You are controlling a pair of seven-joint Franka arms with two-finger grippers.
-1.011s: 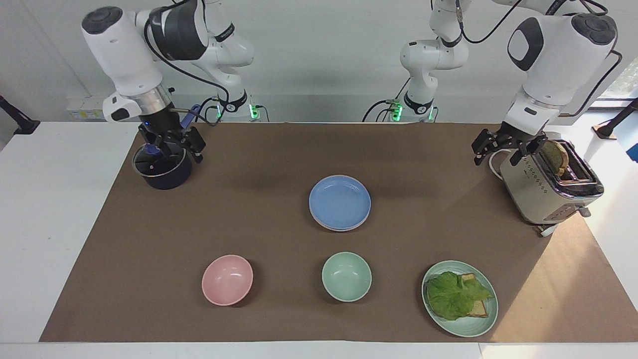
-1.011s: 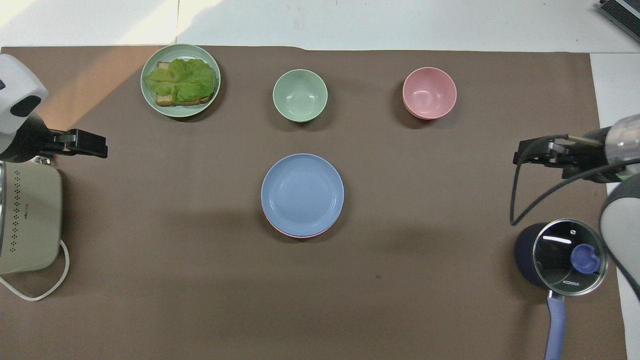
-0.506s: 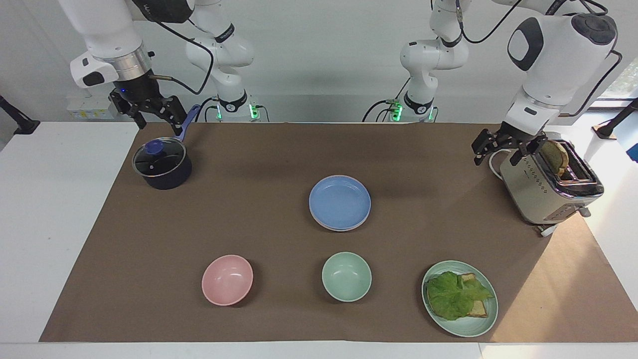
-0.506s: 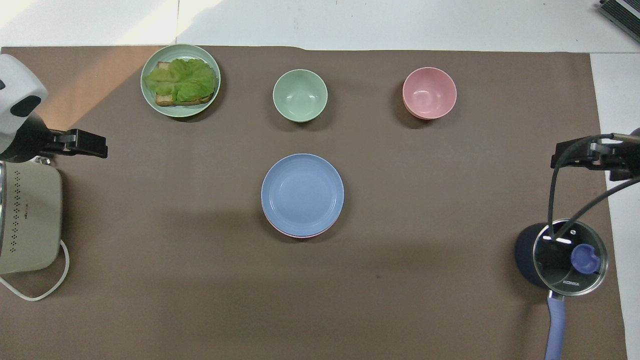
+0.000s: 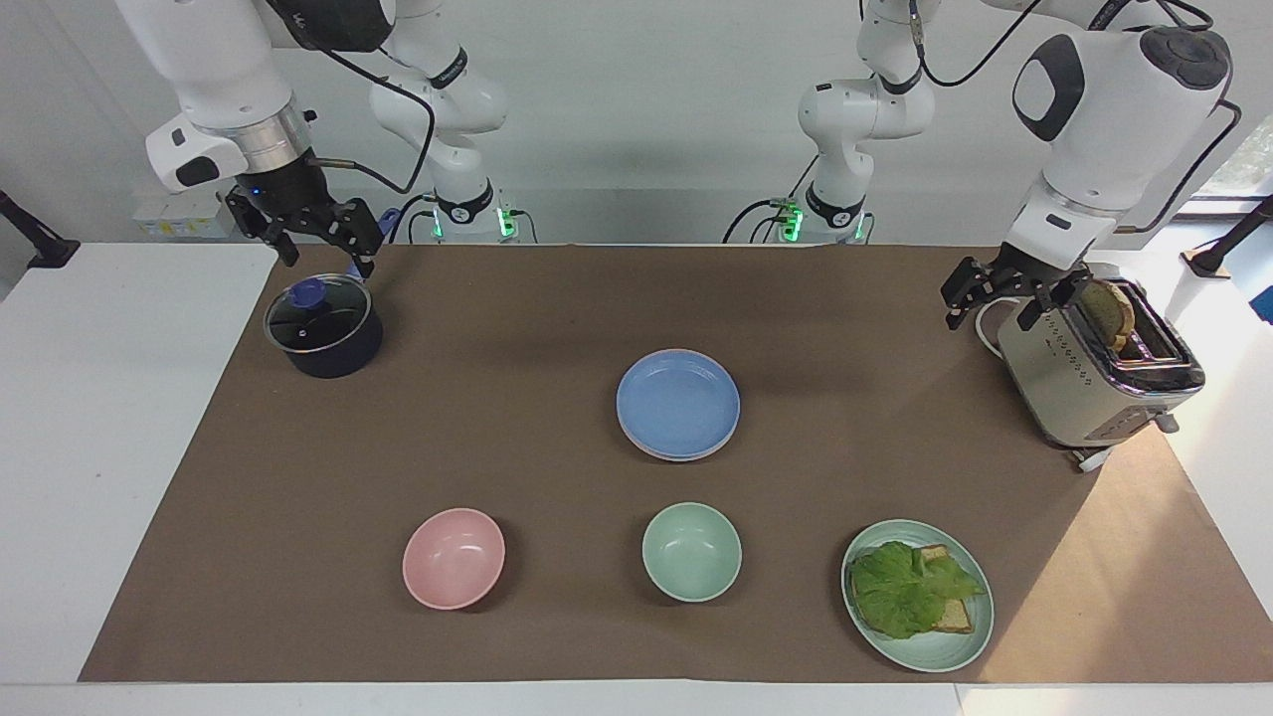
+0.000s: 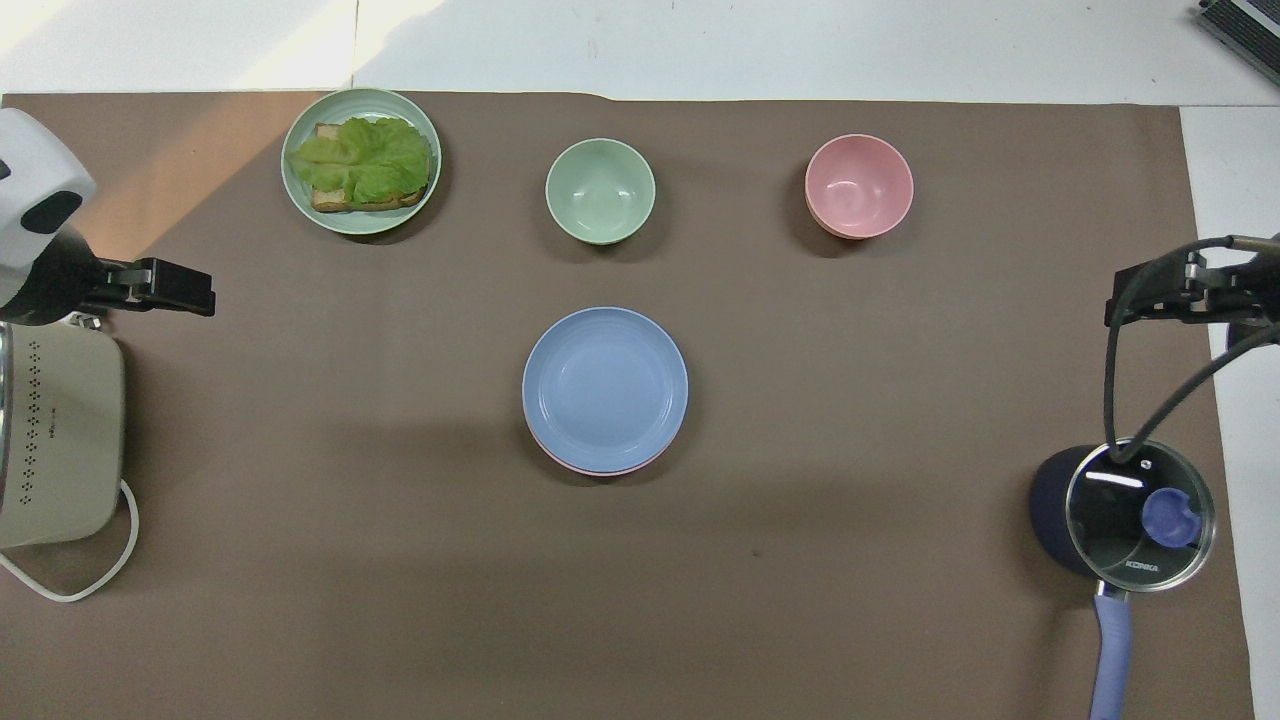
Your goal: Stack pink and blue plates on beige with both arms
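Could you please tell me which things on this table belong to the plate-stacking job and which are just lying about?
Job: blue plate topping the stack, pink plate edge showing under it; beige not visible.
Lying about: pink bowl, green bowl, lettuce plate, toaster, lidded pot.

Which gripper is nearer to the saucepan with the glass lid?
Right. The right gripper hangs open high up, well clear of the saucepan, not touching it. The left gripper waits open beside the toaster at the left arm's end of the table.

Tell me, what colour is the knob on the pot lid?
Blue. The lid knob shows best in the overhead view.
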